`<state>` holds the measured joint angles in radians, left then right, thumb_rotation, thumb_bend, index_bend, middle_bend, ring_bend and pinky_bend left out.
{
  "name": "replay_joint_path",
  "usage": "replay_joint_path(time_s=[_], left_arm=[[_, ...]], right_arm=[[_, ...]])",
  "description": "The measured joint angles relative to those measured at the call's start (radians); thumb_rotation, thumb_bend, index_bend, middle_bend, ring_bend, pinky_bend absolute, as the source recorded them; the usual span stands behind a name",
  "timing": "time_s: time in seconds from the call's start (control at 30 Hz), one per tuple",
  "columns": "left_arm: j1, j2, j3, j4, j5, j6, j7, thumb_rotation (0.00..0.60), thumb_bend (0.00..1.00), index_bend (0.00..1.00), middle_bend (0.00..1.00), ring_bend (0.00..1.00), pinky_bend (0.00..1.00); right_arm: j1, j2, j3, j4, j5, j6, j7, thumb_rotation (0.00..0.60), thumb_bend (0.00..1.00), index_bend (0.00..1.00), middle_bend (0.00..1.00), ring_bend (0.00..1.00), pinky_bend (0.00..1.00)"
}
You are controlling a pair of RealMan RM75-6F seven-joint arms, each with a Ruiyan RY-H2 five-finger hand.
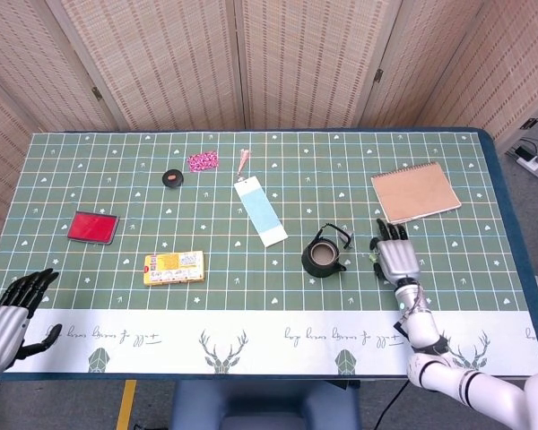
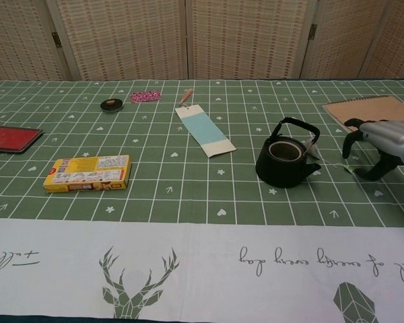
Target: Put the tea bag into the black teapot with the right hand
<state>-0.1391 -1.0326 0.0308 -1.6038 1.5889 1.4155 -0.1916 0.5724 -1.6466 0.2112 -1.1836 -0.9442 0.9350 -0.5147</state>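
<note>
The black teapot (image 1: 324, 256) (image 2: 286, 162) stands lidless at centre right, its handle up. The tea bag (image 2: 313, 149) shows as a small white piece beside the pot's right side. A thin string runs from it to a green tag (image 2: 350, 169) lying on the cloth. My right hand (image 1: 394, 257) (image 2: 385, 142) is down at the table just right of the pot, right next to the tag, fingers apart and pointing down, holding nothing. Whether it touches the tag I cannot tell. My left hand (image 1: 11, 311) is held up at the near left edge, fingers apart and empty.
A brown notebook (image 1: 415, 191) lies behind the right hand. A blue and white strip (image 1: 260, 211) lies left of and behind the pot. Further left sit a yellow box (image 1: 173, 267), a red case (image 1: 92, 227), a black disc (image 1: 172, 177) and a pink item (image 1: 202, 161).
</note>
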Motion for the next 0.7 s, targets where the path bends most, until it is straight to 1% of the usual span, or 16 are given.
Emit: replay_joint_path(time_s=[0.43,0.7], left_arm=[[0.000,0.001,0.001,0.002,0.004,0.003,-0.007,0.600,0.36,0.00,0.00,0.00,0.07],[0.001,0.002,0.002,0.001,0.007,0.007,-0.009,0.600,0.36,0.00,0.00,0.00,0.07]], right_arm=[[0.014,-0.046,-0.010,0.062,0.014,0.013,0.000,0.600,0.45,0.37,0.00,0.00,0.00],[0.015,-0.052,-0.014,0.068,0.001,0.023,0.010,0.600,0.44,0.37,0.00,0.00,0.00]])
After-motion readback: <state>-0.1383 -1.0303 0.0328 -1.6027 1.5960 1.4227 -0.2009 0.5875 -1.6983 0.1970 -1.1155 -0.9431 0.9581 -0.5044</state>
